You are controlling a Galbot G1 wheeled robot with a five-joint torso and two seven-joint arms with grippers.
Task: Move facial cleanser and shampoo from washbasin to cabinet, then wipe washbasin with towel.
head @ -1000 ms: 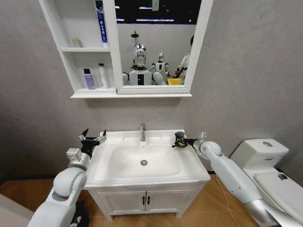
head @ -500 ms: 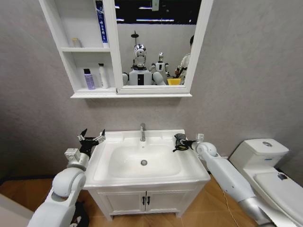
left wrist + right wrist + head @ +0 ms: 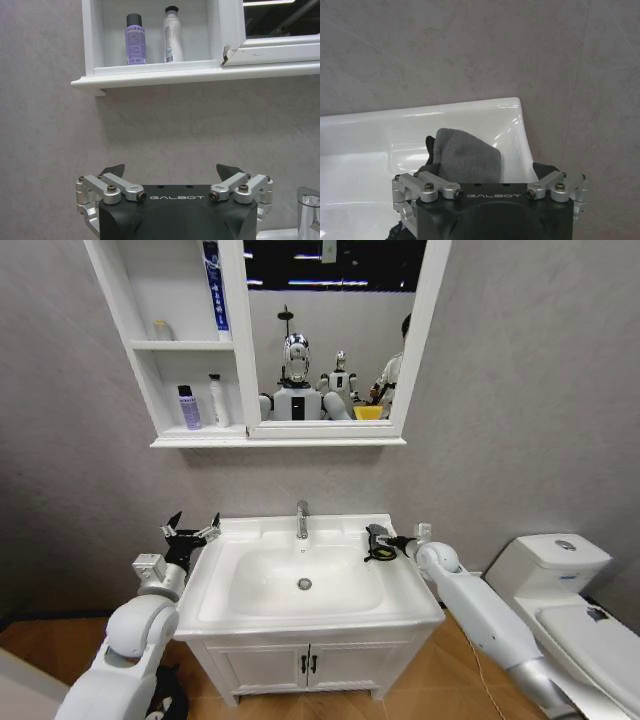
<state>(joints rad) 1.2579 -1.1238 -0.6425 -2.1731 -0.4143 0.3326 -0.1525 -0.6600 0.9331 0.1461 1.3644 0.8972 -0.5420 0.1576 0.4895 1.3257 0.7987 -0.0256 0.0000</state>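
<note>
Wall: grey textured wall (image 3: pixel 520 390).
Floor: wood-tone floor (image 3: pixel 445 670).
Furniture: white toilet (image 3: pixel 560 580) at right; low white vanity (image 3: pixel 310 665) with black handles.

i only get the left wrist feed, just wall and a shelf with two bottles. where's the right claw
Observer: The right claw is at the back right corner of the washbasin.
Operator: and the towel
Observer: The towel lies bunched on the rim, directly in front of that claw.
Operator: where's my left claw then
Observer: The left claw is raised beside the washbasin's left edge, below the cabinet.
</note>
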